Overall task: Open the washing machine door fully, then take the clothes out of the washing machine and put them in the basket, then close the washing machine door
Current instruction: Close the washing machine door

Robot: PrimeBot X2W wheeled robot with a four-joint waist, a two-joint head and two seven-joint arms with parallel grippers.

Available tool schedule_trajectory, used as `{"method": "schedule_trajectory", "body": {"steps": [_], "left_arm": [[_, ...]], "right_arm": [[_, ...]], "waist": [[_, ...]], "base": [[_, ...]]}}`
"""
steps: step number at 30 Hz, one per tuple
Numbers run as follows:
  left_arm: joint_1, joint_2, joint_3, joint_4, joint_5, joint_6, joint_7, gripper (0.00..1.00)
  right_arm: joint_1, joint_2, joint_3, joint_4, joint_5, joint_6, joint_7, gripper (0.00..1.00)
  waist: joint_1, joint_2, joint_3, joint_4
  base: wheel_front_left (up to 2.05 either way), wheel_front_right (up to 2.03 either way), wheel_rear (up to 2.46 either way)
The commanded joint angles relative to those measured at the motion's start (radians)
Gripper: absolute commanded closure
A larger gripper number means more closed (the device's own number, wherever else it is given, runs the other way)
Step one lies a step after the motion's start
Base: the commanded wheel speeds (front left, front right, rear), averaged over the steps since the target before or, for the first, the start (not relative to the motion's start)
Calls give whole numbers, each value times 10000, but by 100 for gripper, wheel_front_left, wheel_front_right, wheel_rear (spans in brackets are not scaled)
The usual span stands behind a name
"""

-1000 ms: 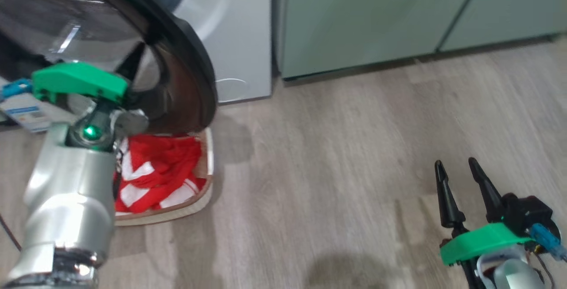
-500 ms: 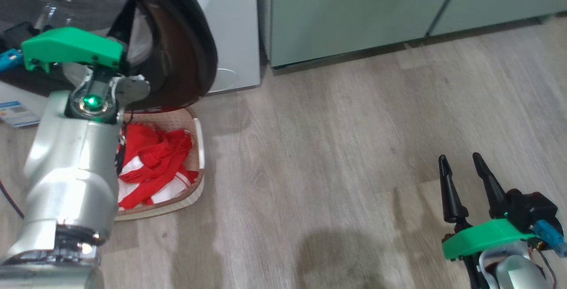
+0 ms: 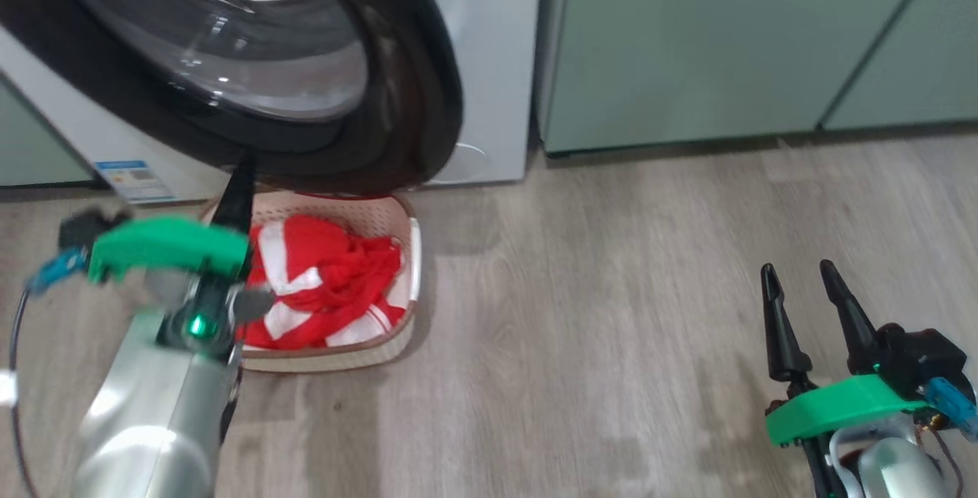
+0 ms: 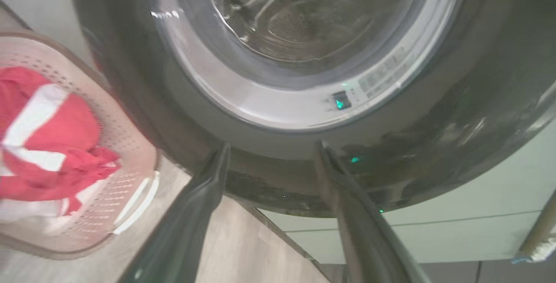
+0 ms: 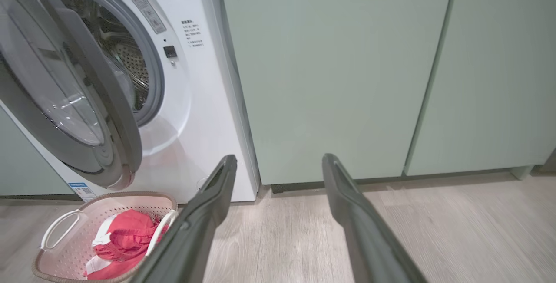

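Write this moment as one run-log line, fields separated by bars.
clothes: in basket | washing machine door: open partway | left gripper: open, near door rim | right gripper: open, empty

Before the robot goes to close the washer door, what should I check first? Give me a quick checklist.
1. Red-and-white striped fabric clothes lie in the cream perforated plastic basket: ok.
2. Drum of the big white front-loading washing machine emptied: cannot tell, the door hides part of it.
3. Round glass-centred door with the glossy black rim closed: not ok, ajar.
4. Left jaws open, empty, pointing at that rim: ok.
5. Right jaws open, empty, over the wood floor away from the door: ok.
6. Basket clear of the door's lower edge: cannot tell.
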State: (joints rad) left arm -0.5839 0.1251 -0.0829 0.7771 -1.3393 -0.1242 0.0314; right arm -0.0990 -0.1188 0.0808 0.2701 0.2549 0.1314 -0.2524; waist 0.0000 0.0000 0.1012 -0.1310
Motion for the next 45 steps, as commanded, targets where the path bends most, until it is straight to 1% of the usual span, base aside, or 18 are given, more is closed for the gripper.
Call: {"method": "schedule_trajectory", "body": {"steps": [1, 8, 9, 11, 13, 15, 17, 19, 22, 25, 27, 31, 34, 36, 38, 45], "left_arm": [[34, 573, 124, -354, 97, -65, -290, 0], [1266, 1408, -857, -409, 1142, -65, -2169, 0], [1266, 1408, -857, -409, 1142, -65, -2169, 0], [1520, 1689, -1162, -464, 1568, -65, -2605, 0], [1757, 1770, -1346, -602, 1716, -65, -2795, 0], [2012, 2043, -1499, -740, 2175, -65, -2900, 0], [2230, 2188, -1111, -908, 2695, -65, -2921, 0], [2508, 2270, -648, -1267, 3758, -65, -2925, 0], [3028, 1994, 357, -1979, 5288, -65, -2928, 0], [3545, 1573, 1152, -2807, 6842, -65, -2929, 0], [3807, 1200, 1692, -3317, 7562, -65, -2929, 0], [4239, 639, 2213, -4153, 8846, -65, -2930, 0], [4516, 357, 2389, -4418, 9497, -65, -2930, 0], [4653, 161, 2449, -4514, 9748, -65, -2930, 0], [4760, 117, 2395, -4543, 10023, -65, -2930, 0], [4777, 54, 2528, -4549, 10129, -65, -2931, 0]], "right_arm": [[-95, -72, 182, -298, -10, -7, -94, 0], [54, -13, 113, -282, -21, -7, -94, 0], [54, -13, 113, -282, -21, -7, -94, 0], [127, 1, 83, -281, -34, -7, -94, 0], [187, 19, 42, -285, -40, -7, -94, 0], [209, 33, 60, -283, -50, -7, -94, 0], [215, 59, 49, -298, -67, -7, -94, 0], [222, 85, 36, -333, -80, -7, -94, 0], [242, 124, 19, -366, -102, -7, -94, 0], [299, 168, 4, -387, -126, -7, -94, 0], [350, 198, -3, -388, -135, -7, -94, 0], [425, 255, -3, -356, -122, -7, -94, 0], [435, 294, 47, -342, -124, -7, -94, 0], [426, 317, 79, -334, -122, -7, -94, 0], [421, 329, 90, -326, -115, -7, -94, 0], [481, 329, 79, -320, -106, -7, -94, 0]], "waist": [[0, 0, -295, 340], [0, 0, -593, 819], [0, 0, -593, 819], [0, 0, -658, 936], [0, 0, -718, 1042], [0, 0, -755, 1095], [0, 0, -787, 1146], [0, 0, -810, 1173], [0, 0, -863, 1179], [0, 0, -904, 1168], [0, 0, -928, 1152], [0, 0, -939, 1111], [0, 0, -934, 1054], [0, 0, -927, 1014], [0, 0, -926, 996], [0, 0, -914, 1014]], "base": [[0, 0, 0], [0, 0, 0], [0, 0, 0], [0, 0, 0], [0, 0, 0], [0, 0, 0], [0, 0, 0], [0, 0, 0], [0, 0, 0], [0, 0, 0], [0, 0, 0], [0, 0, 0], [0, 0, 0], [0, 0, 0], [0, 0, 0], [0, 0, 0]]}}
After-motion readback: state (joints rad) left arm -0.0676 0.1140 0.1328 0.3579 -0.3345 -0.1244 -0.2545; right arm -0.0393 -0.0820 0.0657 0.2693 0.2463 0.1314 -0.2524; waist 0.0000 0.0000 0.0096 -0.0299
